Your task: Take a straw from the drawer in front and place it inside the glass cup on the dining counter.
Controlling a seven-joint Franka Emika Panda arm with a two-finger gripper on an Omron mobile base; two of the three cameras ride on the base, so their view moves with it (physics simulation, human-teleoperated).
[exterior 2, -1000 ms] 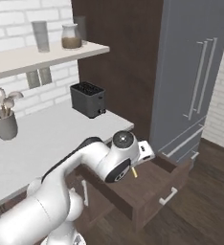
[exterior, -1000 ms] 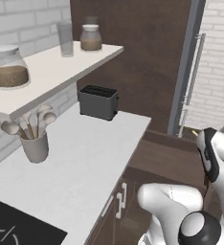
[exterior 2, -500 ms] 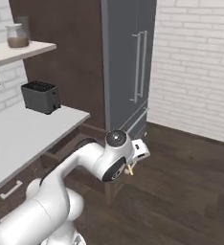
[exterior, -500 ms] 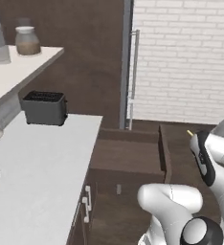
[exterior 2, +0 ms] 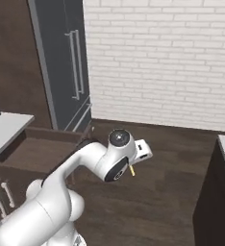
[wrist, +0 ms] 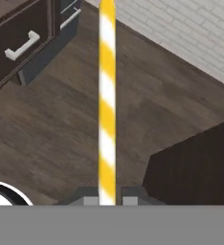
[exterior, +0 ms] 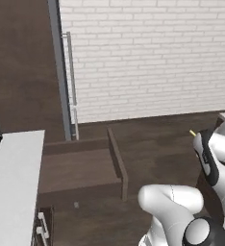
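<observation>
The claw [wrist: 107, 198] is closed on the straw [wrist: 106, 100]; in the hand view the yellow-and-white striped stick rises straight up from between the two finger tips, over dark wooden floor [wrist: 85, 124]; in the left base view only the straw's short yellow tip [exterior: 193, 133] pokes out past the arm's wrist at the right edge; in the right base view its lower end [exterior 2: 132, 170] hangs just below the hand, mid-scene, above the floor. The drawer [exterior: 78, 168] stands pulled out on the left, its dark wooden bottom bare as far as can be seen, just right of the white table [exterior: 11, 187] with the cabinets; in the right base view the same drawer [exterior 2: 35, 151] lies left of the arm. Behind it stands the tall grey fridge [exterior 2: 61, 62] with long silver handles, and a white brick wall [exterior 2: 157, 57] runs across the far side. A dark cabinet side [exterior 2: 213, 192] with a white top sits at the near right.
</observation>
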